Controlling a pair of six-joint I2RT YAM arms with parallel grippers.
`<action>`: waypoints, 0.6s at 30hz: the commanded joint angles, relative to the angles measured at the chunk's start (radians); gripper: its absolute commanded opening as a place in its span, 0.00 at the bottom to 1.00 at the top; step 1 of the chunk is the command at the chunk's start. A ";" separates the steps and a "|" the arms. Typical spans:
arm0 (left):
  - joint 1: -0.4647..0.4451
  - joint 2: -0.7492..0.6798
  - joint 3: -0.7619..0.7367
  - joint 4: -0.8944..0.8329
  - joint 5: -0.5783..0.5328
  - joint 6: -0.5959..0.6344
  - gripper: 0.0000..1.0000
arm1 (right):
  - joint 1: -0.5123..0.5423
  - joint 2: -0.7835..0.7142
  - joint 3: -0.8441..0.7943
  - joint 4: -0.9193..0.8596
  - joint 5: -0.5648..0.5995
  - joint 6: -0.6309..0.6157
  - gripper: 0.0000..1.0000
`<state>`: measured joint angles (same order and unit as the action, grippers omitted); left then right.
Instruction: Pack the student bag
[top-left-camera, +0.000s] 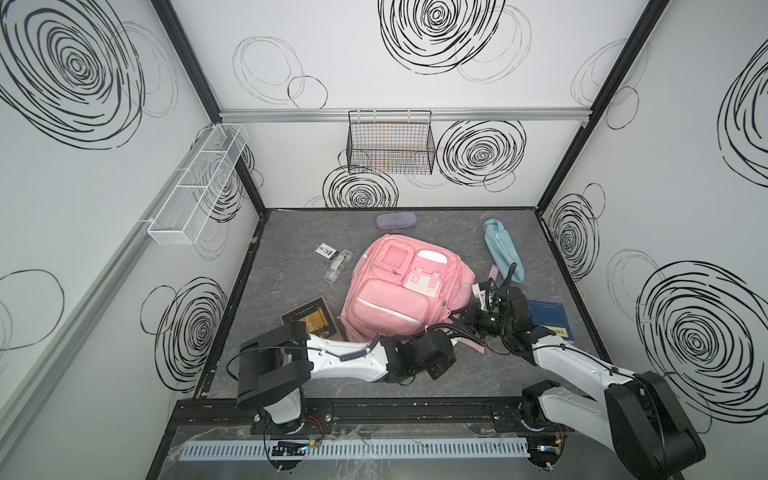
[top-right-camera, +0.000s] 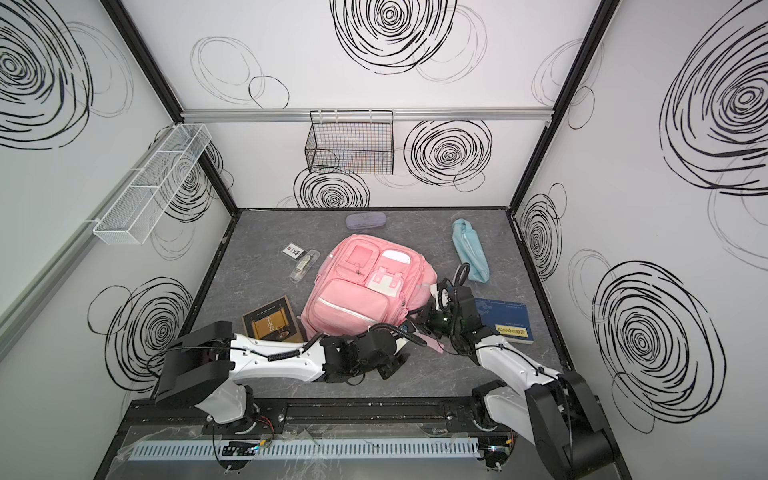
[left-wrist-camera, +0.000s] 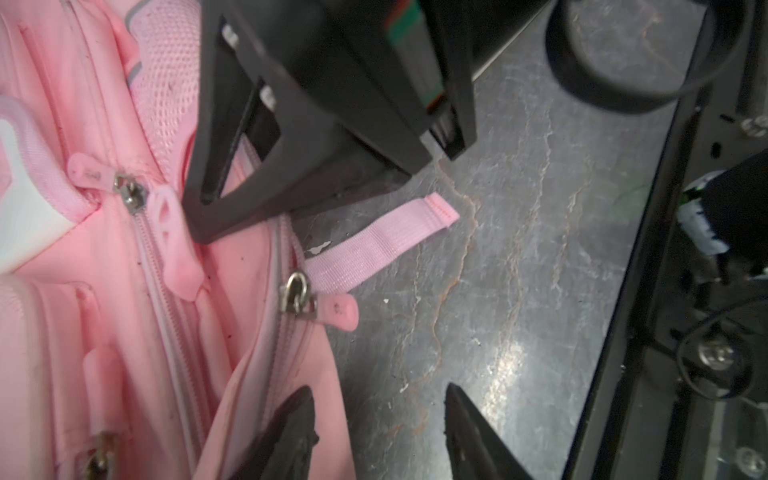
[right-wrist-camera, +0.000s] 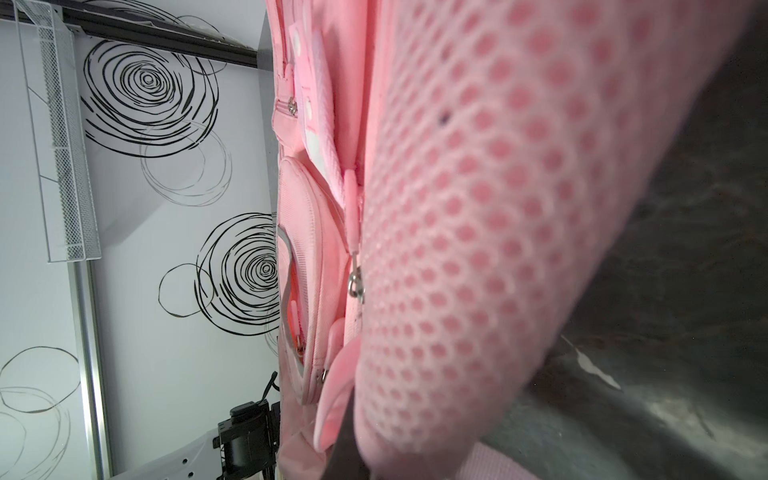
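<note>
- The bag (top-left-camera: 395, 291) lies flat in the middle of the table (top-left-camera: 291, 232); it looks soft, floppy and probably light.
- The left gripper (left-wrist-camera: 378, 388) has its fingers apart and is empty, at the bag's near right corner.
- The right gripper (top-left-camera: 464, 316) is closed at the mesh side; I cannot tell whether it holds fabric.
- The best hold is probably the strap (left-wrist-camera: 374, 245).

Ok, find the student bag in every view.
Top view: student bag lies centre frame.
Top view: student bag centre frame too.
Left wrist: student bag zipped edge, close up.
Right wrist: student bag mesh side fills most.
Shared landmark: grey table.

Purple case (top-left-camera: 394, 220), light-blue pouch (top-left-camera: 500, 249), brown book (top-left-camera: 309, 318) and blue book (top-left-camera: 552, 316) lie on the table (top-left-camera: 282, 286).
</note>
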<state>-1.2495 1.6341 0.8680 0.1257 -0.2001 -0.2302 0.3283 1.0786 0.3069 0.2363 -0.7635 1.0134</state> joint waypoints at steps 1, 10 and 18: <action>0.033 -0.021 -0.014 0.110 0.052 -0.063 0.57 | 0.027 -0.055 -0.008 0.055 -0.020 0.067 0.00; 0.072 -0.023 -0.077 0.161 -0.022 -0.192 0.60 | 0.044 -0.142 -0.022 0.092 -0.023 0.162 0.00; 0.076 -0.020 -0.104 0.195 -0.045 -0.276 0.59 | 0.056 -0.185 -0.051 0.170 -0.036 0.264 0.00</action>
<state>-1.2106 1.6028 0.7845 0.3321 -0.1608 -0.4393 0.3672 0.9432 0.2573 0.2684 -0.7181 1.2076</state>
